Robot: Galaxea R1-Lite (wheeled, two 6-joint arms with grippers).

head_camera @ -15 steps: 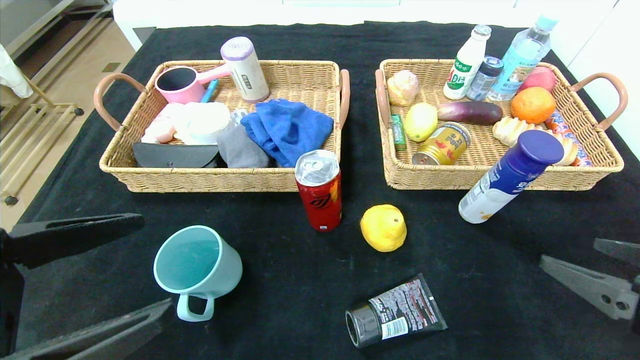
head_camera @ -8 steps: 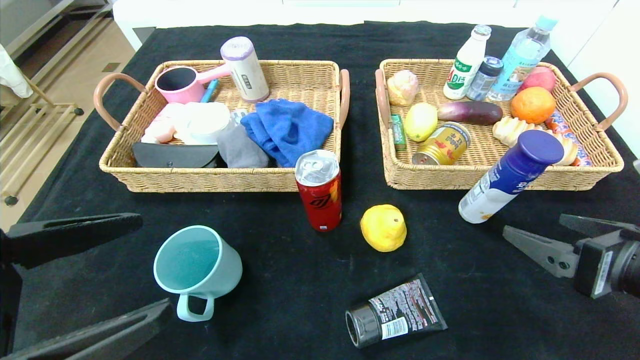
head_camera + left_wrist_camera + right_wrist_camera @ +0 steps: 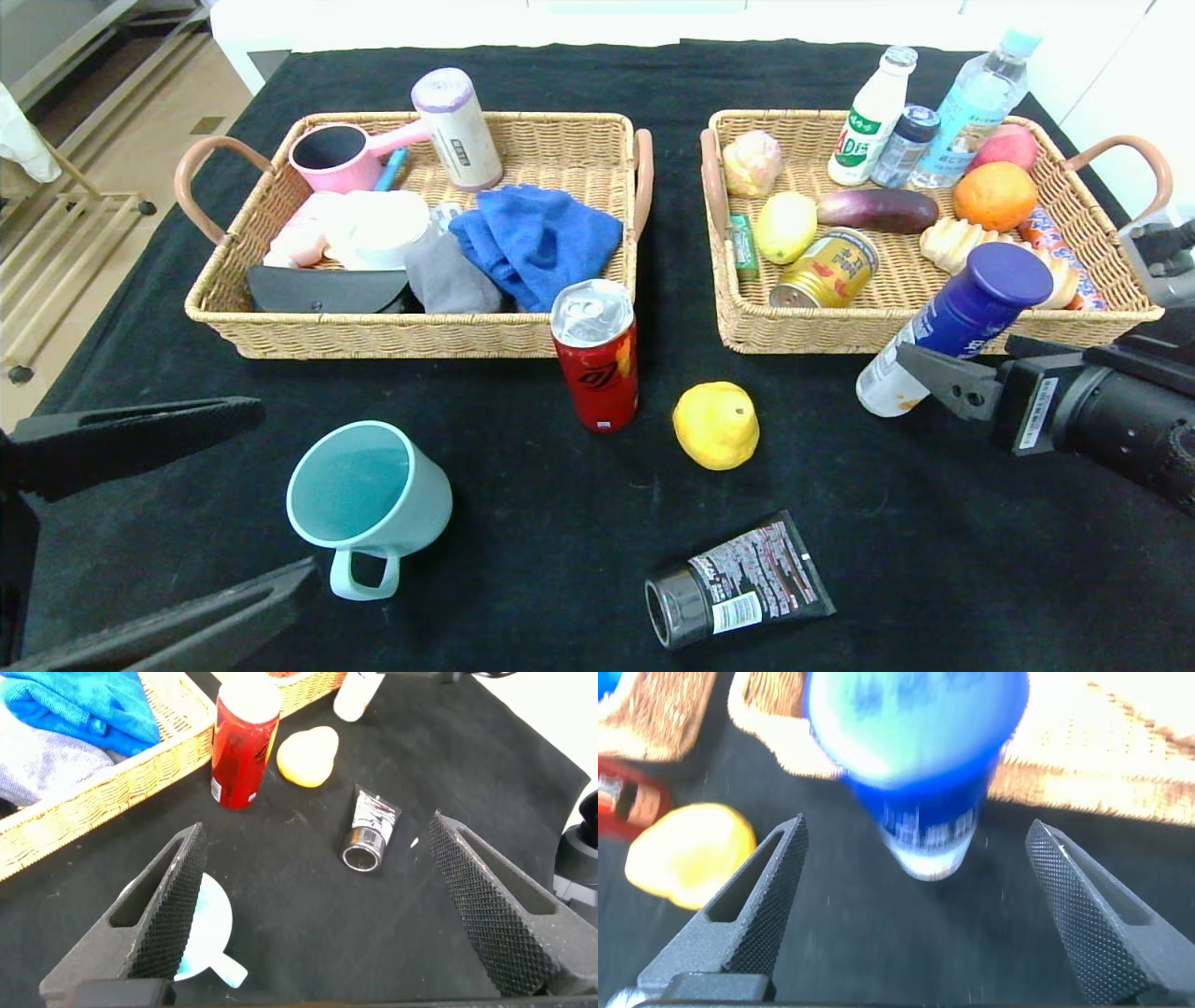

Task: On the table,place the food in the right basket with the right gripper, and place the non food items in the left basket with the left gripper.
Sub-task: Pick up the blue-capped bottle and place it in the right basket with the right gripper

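Observation:
Loose on the black table are a teal mug point(image 3: 369, 495), a red can point(image 3: 596, 353), a yellow lemon point(image 3: 716, 425), a black tube point(image 3: 738, 583) and a tilted white bottle with a blue cap point(image 3: 952, 331) leaning by the right basket point(image 3: 803, 338). My right gripper point(image 3: 962, 362) is open right beside that bottle; in the right wrist view the bottle point(image 3: 920, 784) stands just beyond the open right gripper point(image 3: 917, 826), not gripped. My left gripper point(image 3: 289, 485) hangs open over the mug at the near left, holding nothing. In the left wrist view the mug point(image 3: 207, 924) lies by one finger.
The left basket point(image 3: 411, 343) holds a blue cloth point(image 3: 537, 238), a pink cup and other non-food. The right basket holds fruit, an eggplant point(image 3: 876, 210), a gold can point(image 3: 826, 271) and bottles. Bare black cloth lies between the tube and the right arm.
My right gripper has come in from the near right edge toward the blue-capped bottle and now stands beside it. The left arm and all objects are unmoved.

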